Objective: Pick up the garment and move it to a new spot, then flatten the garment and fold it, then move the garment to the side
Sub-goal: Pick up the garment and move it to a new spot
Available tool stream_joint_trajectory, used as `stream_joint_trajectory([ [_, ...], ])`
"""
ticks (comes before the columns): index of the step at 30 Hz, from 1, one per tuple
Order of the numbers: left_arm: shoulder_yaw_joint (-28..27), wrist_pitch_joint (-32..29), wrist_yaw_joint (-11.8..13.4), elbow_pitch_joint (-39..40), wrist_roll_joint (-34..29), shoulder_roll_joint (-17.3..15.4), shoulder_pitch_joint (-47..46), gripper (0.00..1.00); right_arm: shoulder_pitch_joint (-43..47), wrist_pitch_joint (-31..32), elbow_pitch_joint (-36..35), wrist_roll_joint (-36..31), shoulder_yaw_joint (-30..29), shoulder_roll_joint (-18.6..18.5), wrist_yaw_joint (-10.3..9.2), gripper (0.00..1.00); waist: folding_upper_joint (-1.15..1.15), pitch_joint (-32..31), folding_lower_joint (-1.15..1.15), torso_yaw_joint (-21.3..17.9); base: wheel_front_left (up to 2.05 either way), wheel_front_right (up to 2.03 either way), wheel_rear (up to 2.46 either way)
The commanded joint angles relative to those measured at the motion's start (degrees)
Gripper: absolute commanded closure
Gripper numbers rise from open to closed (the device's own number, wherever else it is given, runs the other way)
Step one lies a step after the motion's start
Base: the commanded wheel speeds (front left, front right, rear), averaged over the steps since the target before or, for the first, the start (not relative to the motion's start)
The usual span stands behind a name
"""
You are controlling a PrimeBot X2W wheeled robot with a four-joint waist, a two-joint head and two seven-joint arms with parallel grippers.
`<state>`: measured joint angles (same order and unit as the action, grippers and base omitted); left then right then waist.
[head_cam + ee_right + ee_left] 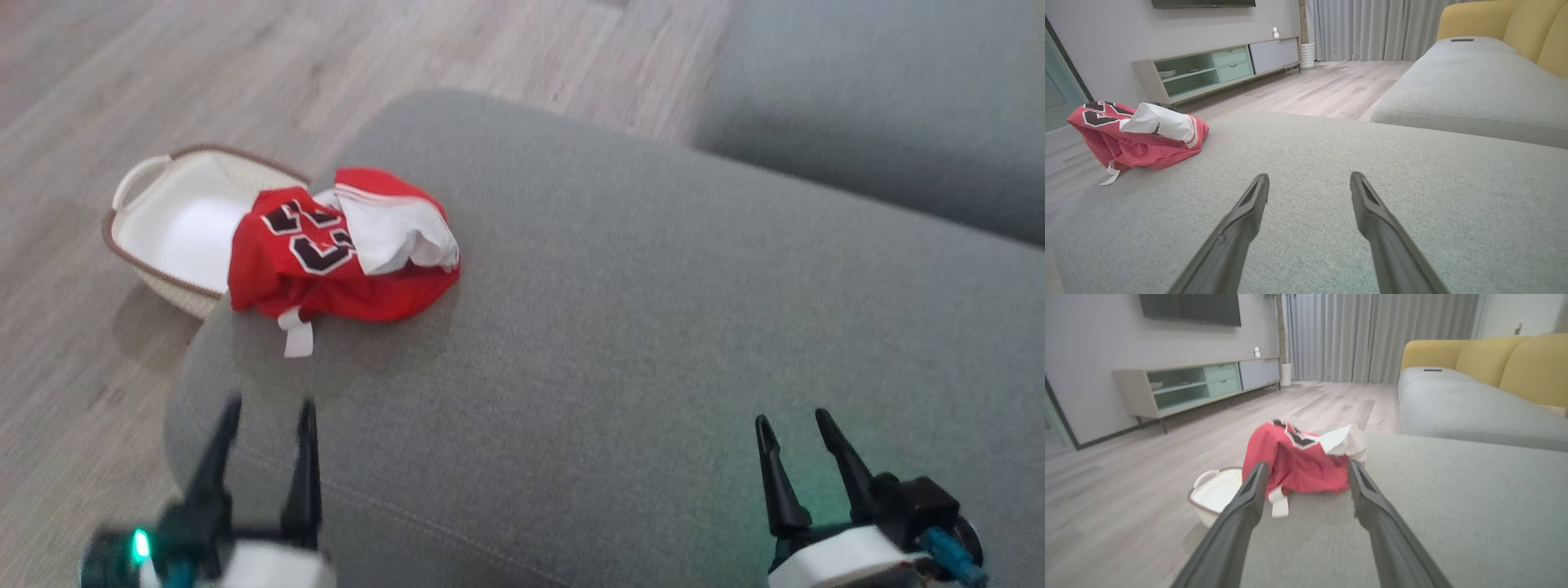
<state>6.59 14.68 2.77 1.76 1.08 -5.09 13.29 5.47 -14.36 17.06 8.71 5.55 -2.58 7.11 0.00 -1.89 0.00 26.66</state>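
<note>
Gaping wide, left gripper (270, 404) and right gripper (792, 418) apparently hold nothing.

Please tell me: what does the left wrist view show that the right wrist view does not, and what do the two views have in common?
The left wrist view adds a white basket on the floor beside the grey cushion, and the open left gripper framing the red jersey. The right wrist view adds the open right gripper over bare cushion, with the jersey far to its left. Both share the jersey crumpled on the cushion, the TV cabinet, the curtains and the yellow sofa back.
</note>
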Motion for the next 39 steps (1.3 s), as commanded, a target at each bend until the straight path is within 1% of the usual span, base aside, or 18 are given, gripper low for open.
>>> stream_joint_trajectory([
  [1, -1.7, 0.3, -0.6, 3.3, -0.7, -0.3, -7.2, 0.0, -2.9, -0.6, -2.2, -0.9, 1.0, -1.1, 0.37, 0.0, 0.0, 3.1, 0.0, 0.1, 0.0, 0.0, 0.0],
  [6, -2.2, 0.3, -2.3, 5.5, -0.8, -2.3, -19.4, 0.0, -5.4, -0.6, -3.5, -2.1, 0.1, -4.6, 0.37, 0.0, 0.0, 9.3, 0.0, -0.4, 0.0, 0.0, 0.0],
  [9, -3.1, 0.2, -4.0, 2.3, -0.4, -4.4, -28.3, 0.0, -6.9, -0.6, -4.6, -2.5, -0.5, -7.5, 0.37, 0.0, 0.0, 13.4, 0.0, -1.0, 0.0, 0.0, 0.0],
  [14, -4.3, -5.2, -6.2, -8.2, 1.3, -6.6, -44.1, 0.0, -9.5, -0.6, -6.5, -2.7, -1.5, -11.9, 0.37, 0.0, 0.0, 19.0, 0.0, -2.3, 0.0, 0.0, 0.0],
  [20, -6.8, -17.1, -7.2, -29.3, 5.3, -8.6, -58.6, 0.0, -11.5, -0.6, -8.8, -2.4, -2.1, -16.4, 0.37, 0.0, 0.0, 24.6, 0.0, -4.1, 0.0, 0.0, 0.0],
  [23, -7.9, -22.3, -7.1, -39.0, 7.2, -8.9, -62.9, 0.0, -11.9, -0.6, -9.9, -2.2, -3.0, -18.2, 0.37, 0.0, 0.0, 26.8, 0.0, -5.0, 0.0, 0.0, 0.0],
  [26, -9.2, -24.8, -7.1, -46.9, 9.0, -9.3, -65.2, 0.0, -12.1, -0.1, -11.2, -1.9, -3.7, -19.7, 0.37, 0.0, 0.0, 28.7, 0.0, -6.0, 0.0, 0.0, 0.0],
  [31, -10.6, -24.0, -7.0, -54.0, 11.1, -9.1, -66.7, 0.0, -12.3, 0.5, -12.8, -1.0, -5.1, -20.6, 0.37, 0.0, 0.0, 30.6, 0.0, -7.1, 0.0, 0.0, 0.0],
  [33, -10.7, -23.3, -7.2, -56.8, 11.7, -8.7, -67.1, 0.0, -12.1, 0.7, -13.6, -0.9, -5.7, -20.9, 0.37, 0.0, 0.0, 31.3, 0.0, -7.2, 0.0, 0.0, 0.0],
  [36, -12.3, -21.2, -7.9, -60.1, 14.2, -7.8, -68.0, 0.0, -11.8, 0.9, -14.3, -1.0, -6.3, -21.1, 0.37, 0.0, 0.0, 31.9, 0.0, -7.4, 0.0, 0.0, 0.0],
  [37, -12.6, -19.5, -8.7, -61.7, 15.3, -7.6, -68.6, 0.15, -11.8, 1.0, -14.5, -1.0, -6.4, -21.1, 0.37, 0.0, 0.0, 32.0, 0.0, -7.5, 0.0, 0.0, 0.0],
  [38, -12.3, -18.4, -9.0, -62.2, 15.4, -7.7, -68.8, 0.96, -11.8, 1.0, -14.6, -1.1, -6.4, -21.0, 0.37, 0.0, 0.0, 32.0, 0.0, -7.6, 0.0, 0.0, 0.0],
  [39, -12.0, -17.1, -9.3, -62.6, 15.5, -7.7, -69.0, 1.0, -11.8, 1.0, -14.5, -1.1, -6.4, -20.9, 0.37, 0.0, 0.0, 31.9, 0.0, -7.6, 0.0, 0.0, 0.0],
])
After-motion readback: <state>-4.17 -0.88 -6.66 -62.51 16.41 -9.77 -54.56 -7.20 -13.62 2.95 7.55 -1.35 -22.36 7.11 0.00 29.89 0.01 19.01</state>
